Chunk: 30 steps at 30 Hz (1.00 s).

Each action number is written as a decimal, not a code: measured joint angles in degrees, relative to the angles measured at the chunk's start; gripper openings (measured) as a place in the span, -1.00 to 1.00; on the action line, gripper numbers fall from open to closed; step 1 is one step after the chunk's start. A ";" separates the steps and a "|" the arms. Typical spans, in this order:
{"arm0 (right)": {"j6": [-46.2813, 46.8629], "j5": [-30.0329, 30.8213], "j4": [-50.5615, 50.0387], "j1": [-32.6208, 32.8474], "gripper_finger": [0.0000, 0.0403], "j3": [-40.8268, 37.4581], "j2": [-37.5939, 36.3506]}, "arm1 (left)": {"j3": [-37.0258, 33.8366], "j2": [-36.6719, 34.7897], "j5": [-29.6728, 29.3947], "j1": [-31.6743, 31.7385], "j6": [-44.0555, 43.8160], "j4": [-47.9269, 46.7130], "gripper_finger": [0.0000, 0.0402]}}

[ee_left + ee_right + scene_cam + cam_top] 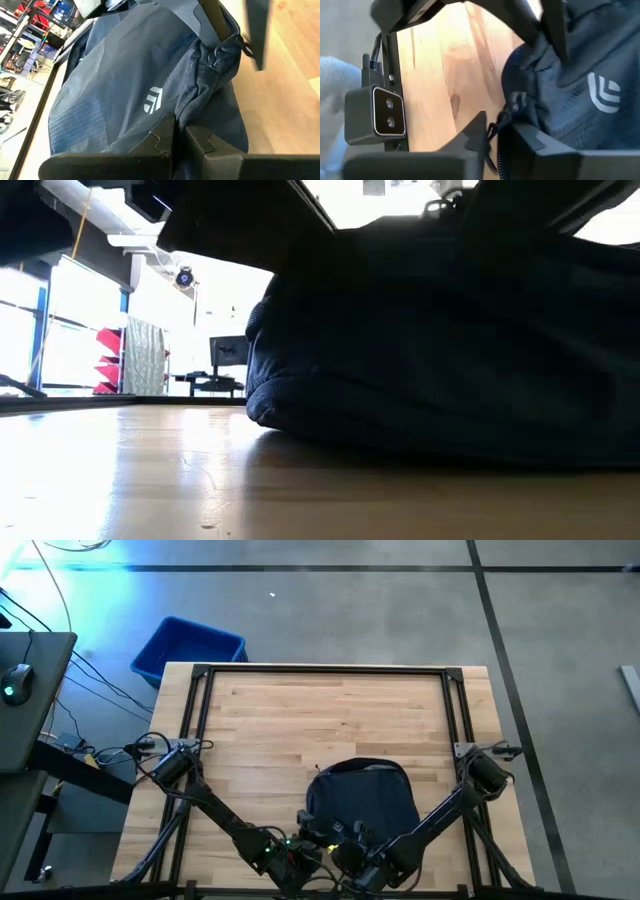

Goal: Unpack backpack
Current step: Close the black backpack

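While the backpack (pixel 360 798) lies on the worktop (pixel 300 720), the left end effector (pixel 179 134) pinches its fabric tight. The right end effector (pixel 501 134) sits at a zipper cord (pixel 506 116), fingers narrow; I cannot tell if it grips.

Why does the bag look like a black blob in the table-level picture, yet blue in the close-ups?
Low view: bright windows behind put the backpack in silhouette, glare on the table. Left wrist view: light falls on the fabric, showing blue weave and the white logo. Right wrist view: the nearby fabric is lit too.
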 joint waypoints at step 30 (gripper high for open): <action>-8.86 10.17 -9.78 5.91 -0.48 7.65 -0.14 | -0.04 -0.31 -0.11 0.61 -7.90 -6.54 -1.00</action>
